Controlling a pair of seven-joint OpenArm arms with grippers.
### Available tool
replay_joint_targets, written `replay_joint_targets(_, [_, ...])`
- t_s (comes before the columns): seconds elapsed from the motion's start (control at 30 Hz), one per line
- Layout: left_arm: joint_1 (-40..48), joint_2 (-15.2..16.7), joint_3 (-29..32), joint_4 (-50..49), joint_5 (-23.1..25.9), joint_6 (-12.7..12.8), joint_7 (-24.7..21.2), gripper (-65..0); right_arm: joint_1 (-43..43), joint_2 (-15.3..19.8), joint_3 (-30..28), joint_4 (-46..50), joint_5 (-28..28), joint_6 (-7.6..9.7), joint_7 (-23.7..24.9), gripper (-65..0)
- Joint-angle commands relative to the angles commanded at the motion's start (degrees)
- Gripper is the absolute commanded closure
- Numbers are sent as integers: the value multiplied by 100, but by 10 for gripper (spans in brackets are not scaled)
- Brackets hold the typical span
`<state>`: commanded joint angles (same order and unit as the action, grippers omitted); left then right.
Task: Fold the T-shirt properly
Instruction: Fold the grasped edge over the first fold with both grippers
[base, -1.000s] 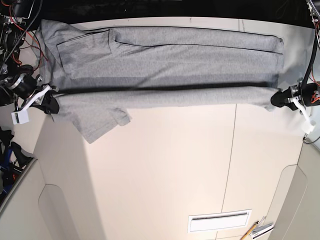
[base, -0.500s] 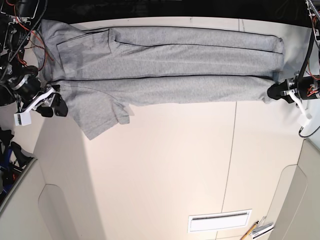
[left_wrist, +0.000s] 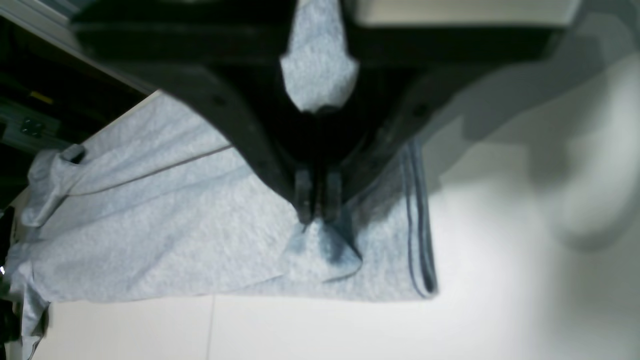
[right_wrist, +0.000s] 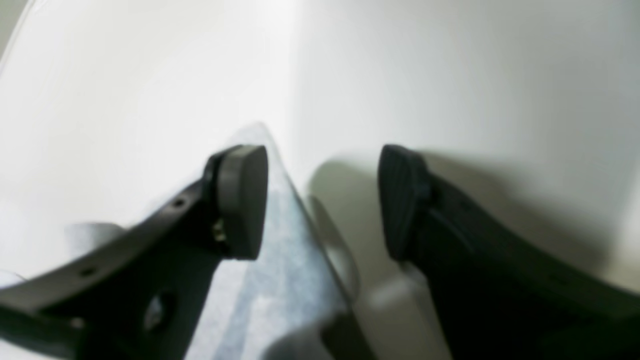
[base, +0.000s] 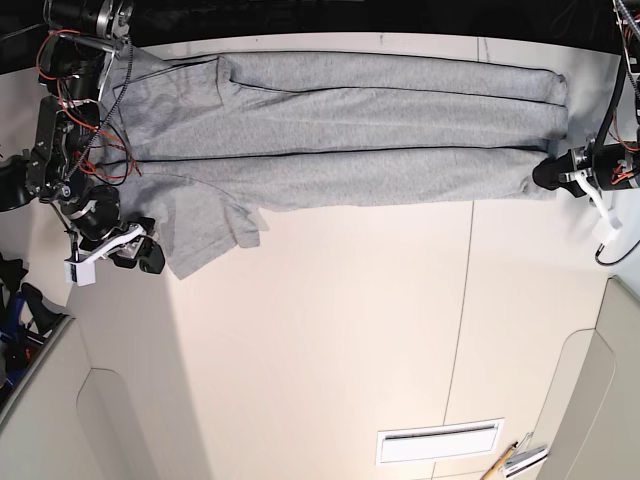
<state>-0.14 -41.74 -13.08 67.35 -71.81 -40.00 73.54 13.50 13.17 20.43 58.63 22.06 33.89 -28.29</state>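
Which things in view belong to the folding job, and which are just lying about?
Part of the job:
- T-shirt
- left gripper, jaws shut on the cloth
- right gripper, jaws open

Just lying about:
- pencil, at the table's near edge
- white panel

Your gripper (left_wrist: 318, 212) pinches the grey shirt (left_wrist: 190, 240) near center; folded layers spread toward eight o'clock, a stacked hem (left_wrist: 420, 225) standing at four o'clock.
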Motion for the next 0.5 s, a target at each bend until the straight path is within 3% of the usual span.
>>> replay_joint_targets(0.23, [2,0,0,0,0,0,-4,0,0,0,-999,26,0,-2,-153,-342])
replay_joint_targets(0.3, [4,0,0,0,2,0,-2,0,0,0,-1147,35,-4,-4,-153,-244])
replay_joint_targets(0.4, [2,0,0,0,0,0,-4,0,0,2,-1165,76,-4,-4,-219,-17])
replay_joint_targets(0.5, [0,0,0,0,-2,0,-4,0,-2,2,-1165,404,2,-7,-616,0])
